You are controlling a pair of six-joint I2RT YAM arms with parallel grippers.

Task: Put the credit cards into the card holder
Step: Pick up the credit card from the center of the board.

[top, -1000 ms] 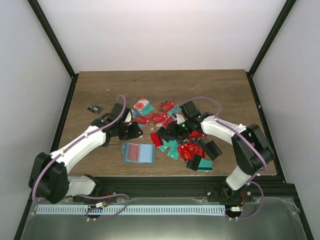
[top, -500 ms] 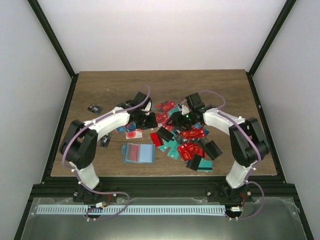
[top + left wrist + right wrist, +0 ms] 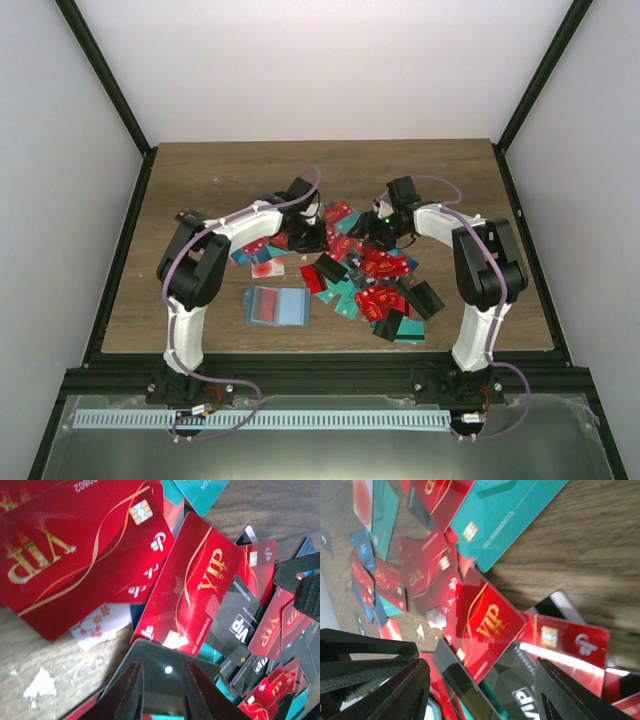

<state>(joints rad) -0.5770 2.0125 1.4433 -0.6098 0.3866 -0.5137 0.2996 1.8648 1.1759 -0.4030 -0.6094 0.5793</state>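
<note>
Two hands work the same heap of cards [image 3: 365, 275] in the middle of the bench [image 3: 200, 180]. The left hand [image 3: 305, 228] comes in from one side and the right hand [image 3: 372, 228] from the other, with little room between them. Its own camera shows the left hand [image 3: 161, 666] with fingers narrowly parted and nothing caught between them, low over a dark card [image 3: 150, 655] that lies partly over a red VIP card [image 3: 192, 585]. The right hand [image 3: 481, 665] is spread wide and also empty, above another red VIP card [image 3: 485, 622].

The card holder [image 3: 277, 306] lies open and flat nearer the arm bases, well apart from both hands.

The likeliest trouble is the overlap. The cards are thin, slick and shingled, so a pinch could lift two at once or just push the top one sideways. Fingers driven low enough to get under an edge may scrape the bench. With both hands crowding one patch, either could knock the other or scatter the heap. The holder looks loose, so sliding a card in may shove it.
</note>
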